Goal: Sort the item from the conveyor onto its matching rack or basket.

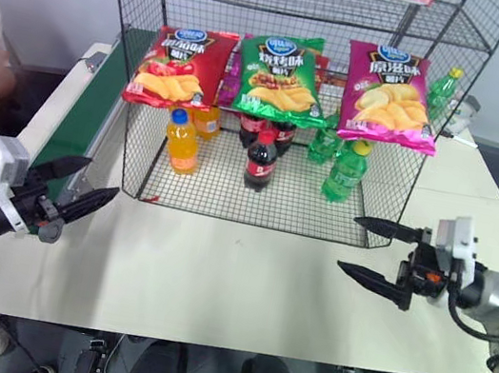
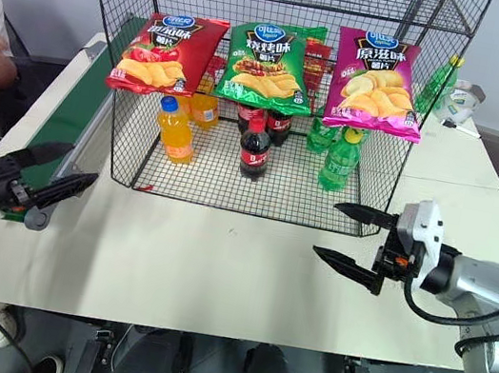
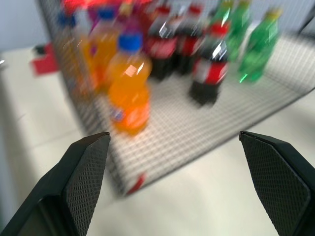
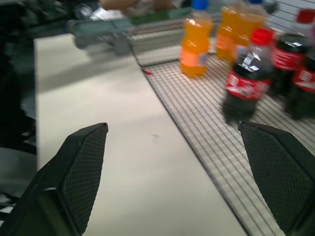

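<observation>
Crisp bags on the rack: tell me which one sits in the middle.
The green bag, between the red bag on its left and the magenta bag on its right.

Head stereo pair looks fwd and down over the worktop; rack at 12 o'clock, mid-range. L wrist cam sits low and close, aimed into the rack's bottom tier past the orange bottle. R wrist cam, equally low, faces across that tier toward the conveyor. Both wrist cams share the bottles.
</observation>
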Tool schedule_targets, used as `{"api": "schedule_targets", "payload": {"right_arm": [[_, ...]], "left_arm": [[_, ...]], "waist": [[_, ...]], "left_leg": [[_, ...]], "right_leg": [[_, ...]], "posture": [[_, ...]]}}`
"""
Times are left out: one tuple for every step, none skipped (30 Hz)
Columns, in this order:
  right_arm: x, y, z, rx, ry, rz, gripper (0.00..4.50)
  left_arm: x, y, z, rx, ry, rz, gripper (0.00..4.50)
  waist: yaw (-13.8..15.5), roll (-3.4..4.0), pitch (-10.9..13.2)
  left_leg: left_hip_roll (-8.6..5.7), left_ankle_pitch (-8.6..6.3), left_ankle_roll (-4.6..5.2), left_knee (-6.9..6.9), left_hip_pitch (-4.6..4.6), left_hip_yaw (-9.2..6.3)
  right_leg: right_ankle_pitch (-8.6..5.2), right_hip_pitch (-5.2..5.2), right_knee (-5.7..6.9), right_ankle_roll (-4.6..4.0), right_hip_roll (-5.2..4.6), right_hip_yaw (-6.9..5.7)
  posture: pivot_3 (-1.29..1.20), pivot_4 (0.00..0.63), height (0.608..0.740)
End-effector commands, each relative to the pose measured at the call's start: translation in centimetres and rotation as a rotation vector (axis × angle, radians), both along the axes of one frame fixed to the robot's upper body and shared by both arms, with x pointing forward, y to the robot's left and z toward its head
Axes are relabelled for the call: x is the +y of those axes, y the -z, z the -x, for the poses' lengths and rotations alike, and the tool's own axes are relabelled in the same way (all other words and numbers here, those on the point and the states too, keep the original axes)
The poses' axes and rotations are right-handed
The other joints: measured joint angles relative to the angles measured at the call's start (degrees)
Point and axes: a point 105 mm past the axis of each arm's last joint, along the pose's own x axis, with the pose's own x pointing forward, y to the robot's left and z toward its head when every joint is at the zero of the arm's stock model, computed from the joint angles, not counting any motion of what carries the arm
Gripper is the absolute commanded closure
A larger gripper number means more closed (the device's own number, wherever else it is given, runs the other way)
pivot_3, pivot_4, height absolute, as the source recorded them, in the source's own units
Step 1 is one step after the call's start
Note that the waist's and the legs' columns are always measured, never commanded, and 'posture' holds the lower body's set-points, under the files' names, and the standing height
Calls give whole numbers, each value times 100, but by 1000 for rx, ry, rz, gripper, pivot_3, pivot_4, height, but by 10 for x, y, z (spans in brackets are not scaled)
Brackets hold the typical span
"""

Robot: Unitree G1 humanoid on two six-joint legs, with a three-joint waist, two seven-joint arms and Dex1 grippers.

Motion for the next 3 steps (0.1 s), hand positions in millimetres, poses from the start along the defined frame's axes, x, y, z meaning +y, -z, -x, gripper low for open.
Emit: {"api": "schedule_targets", "payload": {"right_arm": [[-5,-12,-6,-66,19,6,88],[-4,-12,-6,-65,16,3,88],[-4,-10,-6,-71,20,8,88]], "left_arm": [[9,-5,-5,-26,-22,-14,0],[9,-8,-7,-44,-19,1,0],[11,-10,-9,-65,-23,-26,0]], "waist": [[8,0,0],[18,-2,0],[18,-2,0]], "left_leg": [[0,0,0,0,0,0],[0,0,0,0,-2,0],[1,0,0,0,-5,-2]], "right_leg": [[0,0,0,0,0,0],[0,-2,0,0,-1,-1],[0,-3,-2,0,0,-3]], "posture": [[0,150,739],[0,150,739],[0,150,739]]}}
